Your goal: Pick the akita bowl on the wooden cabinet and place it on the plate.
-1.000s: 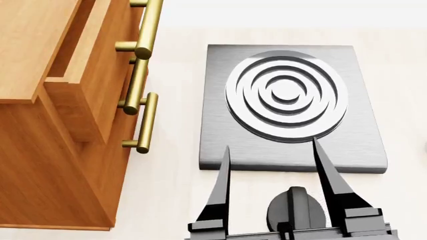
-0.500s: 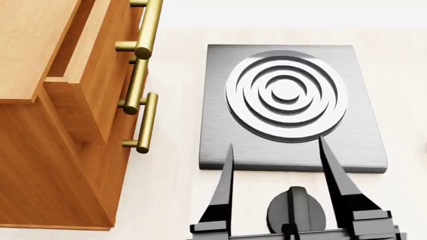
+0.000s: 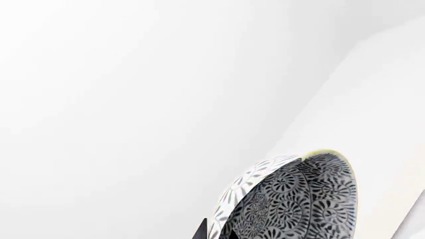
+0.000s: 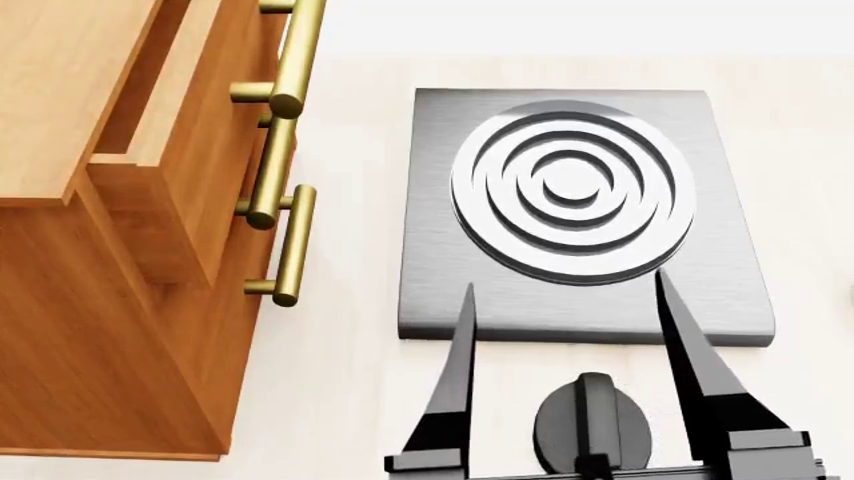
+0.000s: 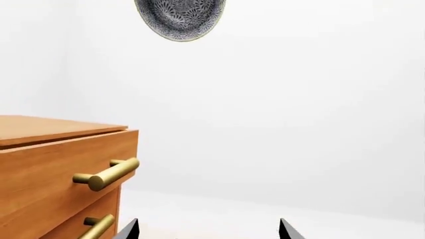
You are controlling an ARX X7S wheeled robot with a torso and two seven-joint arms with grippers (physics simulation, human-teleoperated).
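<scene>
White backdrop, akita bowl (image 3: 292, 199) touching left tool (image 3: 201, 230)

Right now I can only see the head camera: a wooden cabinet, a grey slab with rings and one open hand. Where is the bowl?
Observer: The left wrist view has it. The patterned bowl sits right up against that camera, seen nearly edge-on.
Operator: Is something gripping it?
Observer: I cannot tell. Only a dark sliver, maybe a fingertip, shows beside it.
Operator: Does any other camera see it?
Observer: Yes. In the right wrist view it shows face-on against the blank white backdrop, well clear of the wooden cabinet, with nothing visible supporting it.
</scene>
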